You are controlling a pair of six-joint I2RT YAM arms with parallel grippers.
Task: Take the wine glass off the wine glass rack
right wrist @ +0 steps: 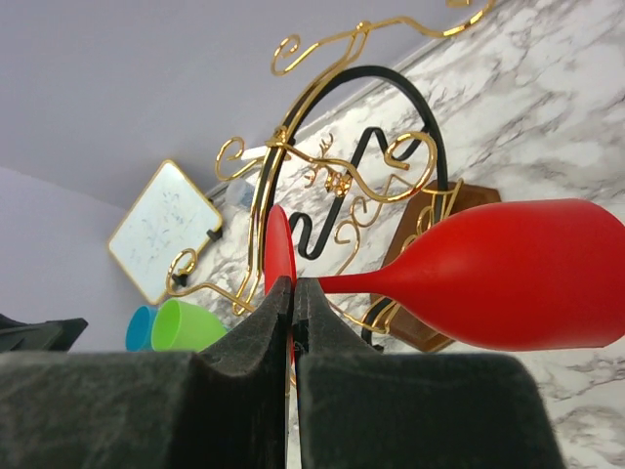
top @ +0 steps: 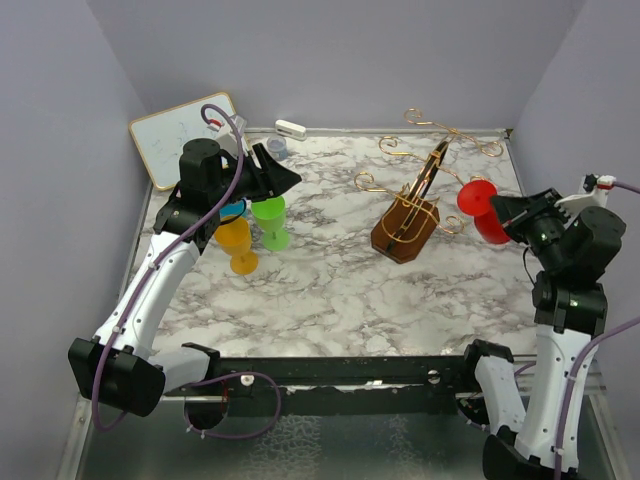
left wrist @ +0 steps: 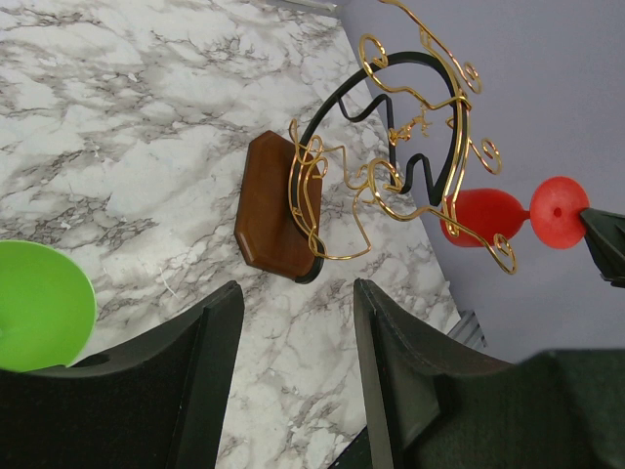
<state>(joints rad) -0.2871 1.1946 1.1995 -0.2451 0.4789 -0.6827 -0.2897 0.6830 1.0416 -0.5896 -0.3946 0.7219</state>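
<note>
Wine glass rack mid-table, wine glass at its right, cups far left.

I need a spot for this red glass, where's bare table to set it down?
The table is bare along the near edge, between the orange glass and the base of the wine glass rack. Crowded: back left around the green glass and whiteboard, and under the rack's gold arms.

Marble-look surface with a gold-edged whiteboard propped at the far left corner. Toward the left edge there's a green goblet and an orange goblet standing upright right beside each other, with a blue cup tucked just behind them. A little white block sits at the far edge.
</note>
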